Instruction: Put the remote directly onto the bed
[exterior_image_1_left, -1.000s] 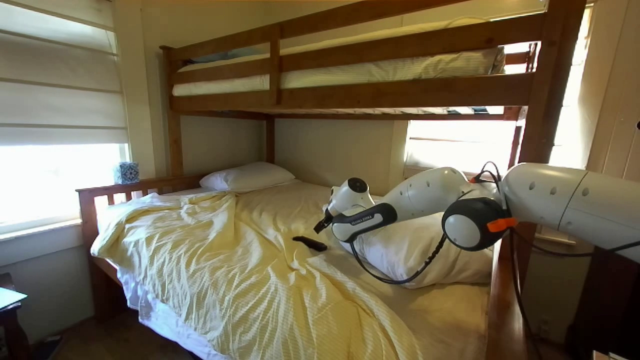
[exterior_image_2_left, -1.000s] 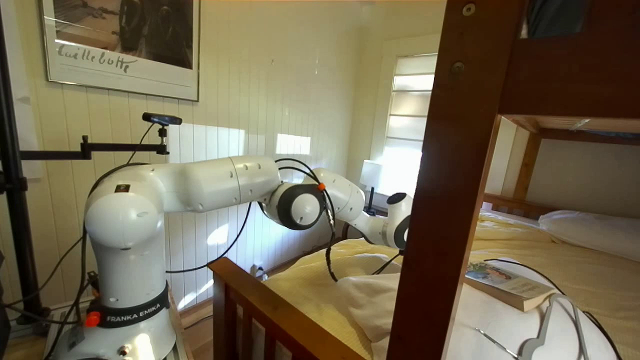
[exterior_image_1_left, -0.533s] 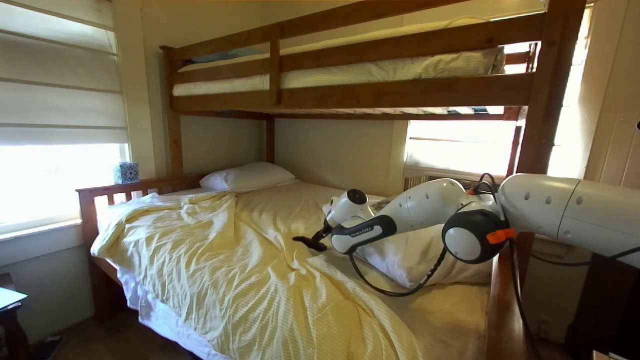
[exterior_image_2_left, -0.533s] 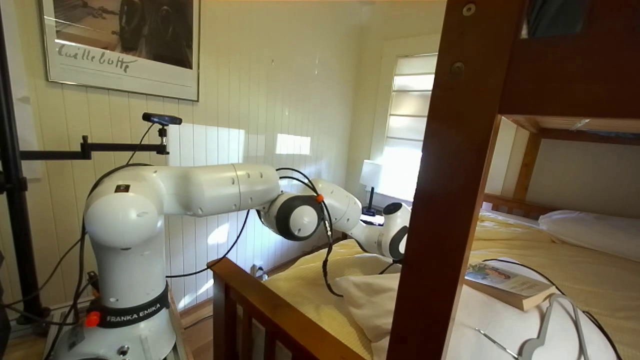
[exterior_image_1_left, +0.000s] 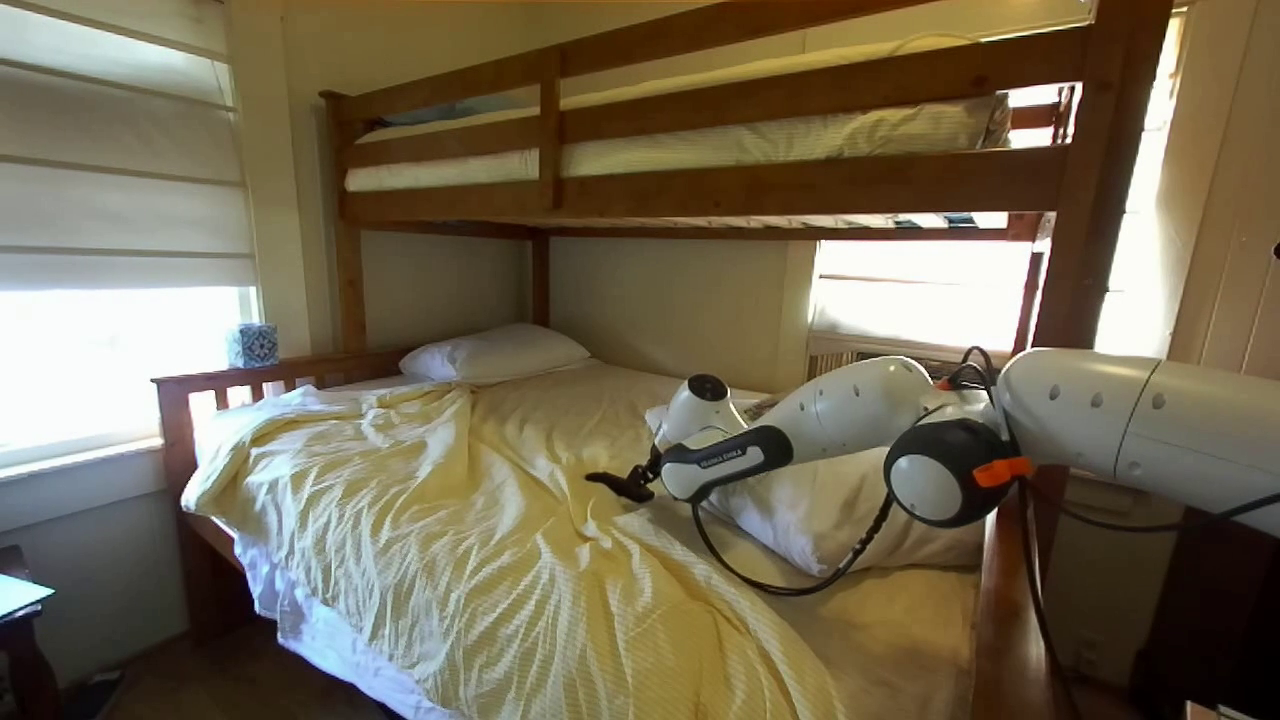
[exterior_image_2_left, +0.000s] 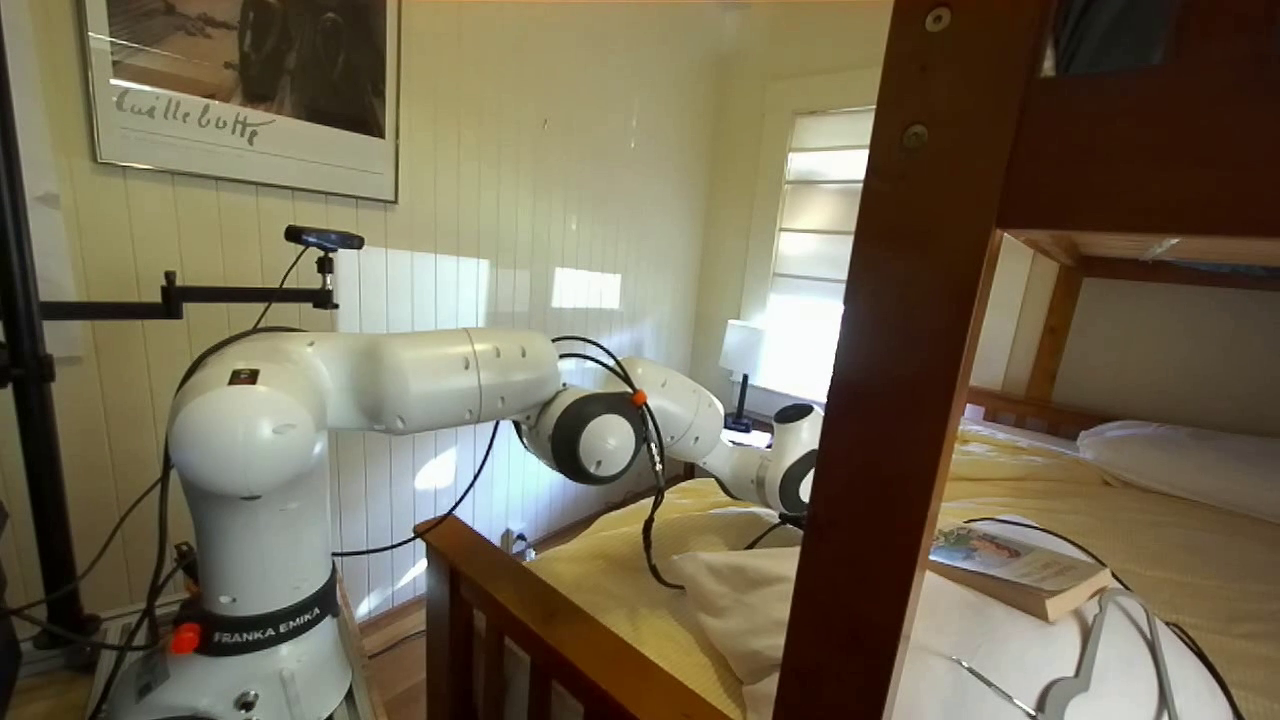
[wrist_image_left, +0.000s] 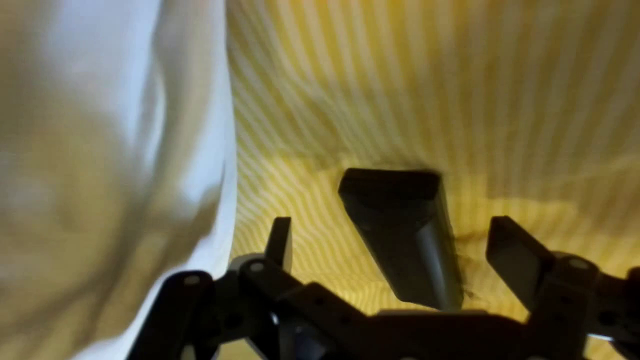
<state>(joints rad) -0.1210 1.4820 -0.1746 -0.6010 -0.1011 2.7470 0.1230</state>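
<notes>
Down on the bed (exterior_image_1_left: 880, 645), below the top bunk (exterior_image_1_left: 760, 190), the black remote (wrist_image_left: 410, 240) lay on the yellow striped sheet (wrist_image_left: 330, 65), right between the two fingers (wrist_image_left: 517, 257) of the gripper (wrist_image_left: 392, 235). The jaws were wide apart and had hold of nothing, and a bit of yellow sheet showed between the remote and each finger in the wrist view, with some pale cloth (wrist_image_left: 105, 130) off to one side. In both exterior views the white arm (exterior_image_1_left: 860, 392) hung over the bed, and a white pillow (exterior_image_1_left: 495, 355) lay there too, close beside the gripper.
</notes>
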